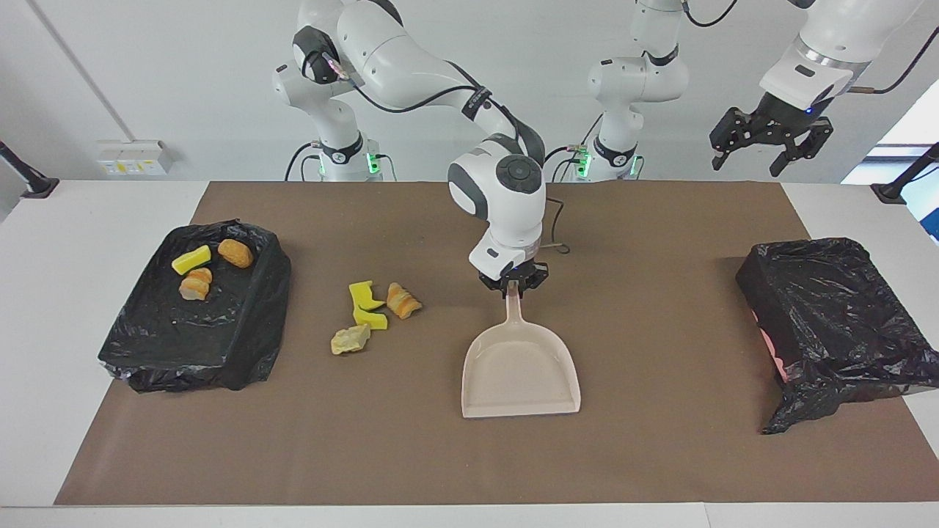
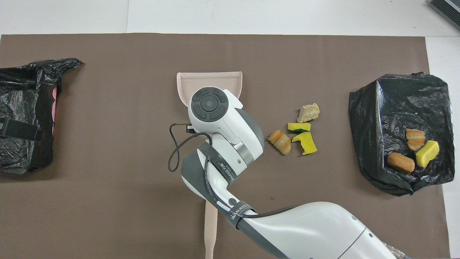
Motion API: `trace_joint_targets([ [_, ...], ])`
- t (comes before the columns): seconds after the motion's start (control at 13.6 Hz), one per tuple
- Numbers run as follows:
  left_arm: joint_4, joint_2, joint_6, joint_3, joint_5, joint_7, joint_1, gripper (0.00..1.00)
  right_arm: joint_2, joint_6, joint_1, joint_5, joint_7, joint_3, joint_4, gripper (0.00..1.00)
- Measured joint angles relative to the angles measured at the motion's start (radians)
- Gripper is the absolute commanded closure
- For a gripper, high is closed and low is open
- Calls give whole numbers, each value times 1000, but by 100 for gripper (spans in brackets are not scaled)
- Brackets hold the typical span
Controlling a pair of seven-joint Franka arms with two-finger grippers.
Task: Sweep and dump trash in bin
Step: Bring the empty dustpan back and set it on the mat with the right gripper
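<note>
Several loose trash chunks lie on the brown mat: yellow ones [image 1: 365, 295], an orange-striped one [image 1: 403, 301] [image 2: 280, 141] and a pale beige one [image 1: 350, 339] [image 2: 308, 112]. Three more pieces [image 1: 195, 283] [image 2: 400, 162] rest in the black-bagged bin [image 1: 220, 345] at the right arm's end. The beige dustpan [image 1: 521, 374] [image 2: 215, 80] lies flat mid-mat, beside the loose chunks, mouth away from the robots. My right gripper [image 1: 513, 284] is at the top of its handle. My left gripper [image 1: 759, 150] hangs open and empty, high above the left arm's end.
A second black-bagged container [image 1: 829, 315] [image 2: 25, 115] sits at the left arm's end of the mat. A beige handle [image 2: 210, 230] lies on the mat close to the robots, its upper part hidden under my right arm. White table surrounds the mat [image 1: 660, 455].
</note>
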Motion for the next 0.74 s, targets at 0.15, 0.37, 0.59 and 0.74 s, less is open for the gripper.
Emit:
trace_joint_targets([
  [0.15,0,1,5,0,0,0,-1,0,-5,0,2,0,0,1,2,0],
  [0.37,0,6,7,0,0,0,-1,0,-47,-63,1,0,-4,2,3,0],
  [0.59,19,45,21,-18,0,1,-4,0,-102,-151,-14,23,-16,1,3,0],
  [0.74,62,106,29,-48,0,1,-11,0,-152,-205,-22,50,-23,1,-5,0],
])
